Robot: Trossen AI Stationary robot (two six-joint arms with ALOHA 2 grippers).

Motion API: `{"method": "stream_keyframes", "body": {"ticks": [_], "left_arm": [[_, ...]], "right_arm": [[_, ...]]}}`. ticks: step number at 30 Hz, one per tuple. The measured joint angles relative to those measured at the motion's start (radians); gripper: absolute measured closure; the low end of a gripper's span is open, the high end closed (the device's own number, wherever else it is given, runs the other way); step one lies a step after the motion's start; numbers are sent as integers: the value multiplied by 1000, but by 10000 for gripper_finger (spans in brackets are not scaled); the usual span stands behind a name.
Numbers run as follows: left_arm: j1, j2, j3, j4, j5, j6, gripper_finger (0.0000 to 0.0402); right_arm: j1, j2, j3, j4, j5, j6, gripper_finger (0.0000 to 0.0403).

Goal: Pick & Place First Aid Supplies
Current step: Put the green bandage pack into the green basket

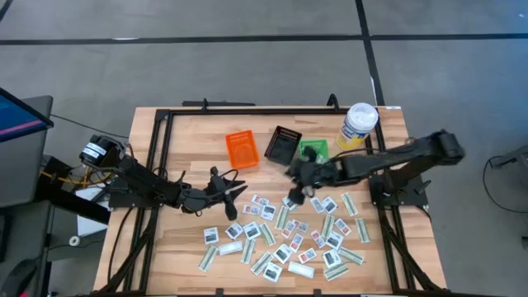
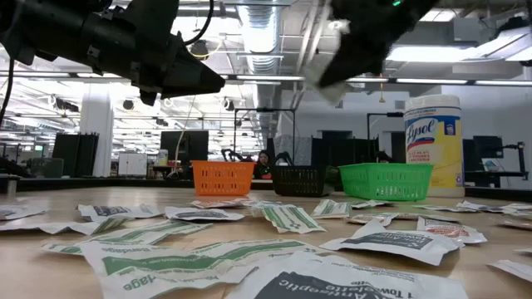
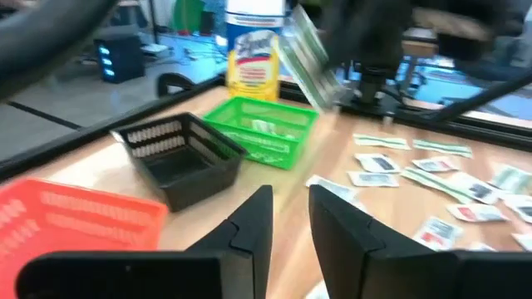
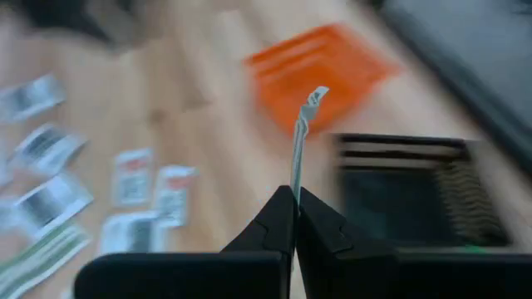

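The right gripper [image 4: 293, 218], fingers clamped on a green strip [image 4: 304, 133], carries it toward the bins [image 1: 285, 144] at the tabletop's far edge, while the left gripper [image 3: 291, 224] hangs with fingers apart over the left edge of the packets [image 1: 289, 235].

Wooden table [image 1: 177, 247], scattered packets [image 1: 285, 235], three bins [image 1: 280, 147], canister [image 1: 358, 125]

Bright and even from above, with long ceiling lamps [image 2: 465, 51] glaring white in the low view. Only soft, short shadows on the tabletop [image 1: 190, 140] in the high view. Heavy motion blur across the right wrist view: smeared packets [image 4: 46, 199], smeared orange bin [image 4: 320, 71]. Softer blur in the left wrist view, strongest on the far arm. In focus at the nearest packets in the low view.
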Motion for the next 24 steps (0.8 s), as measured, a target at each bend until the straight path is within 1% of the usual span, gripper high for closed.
{"method": "stream_keyframes", "body": {"ticks": [1,2,6,9,13,17,21,24], "left_arm": [[0,0,0,0,16,-11,322],[0,0,0,0,26,-15,323],[0,0,0,0,51,-15,325],[1,0,0,0,51,-15,325],[1,0,0,0,51,-15,325],[1,0,0,1,51,-18,325],[1,0,0,1,51,-18,325],[1,0,0,1,51,-18,325]], "right_arm": [[3,-44,-25,-6,44,13,403],[4,-84,-57,-10,66,25,403],[-57,-223,-228,15,54,125,403],[-132,-286,-336,20,24,233,403],[-218,-310,-414,24,-16,269,403],[-287,-294,-427,27,-49,311,394],[-326,-287,-427,30,-115,314,359],[-330,-281,-427,23,-125,314,325]]}}
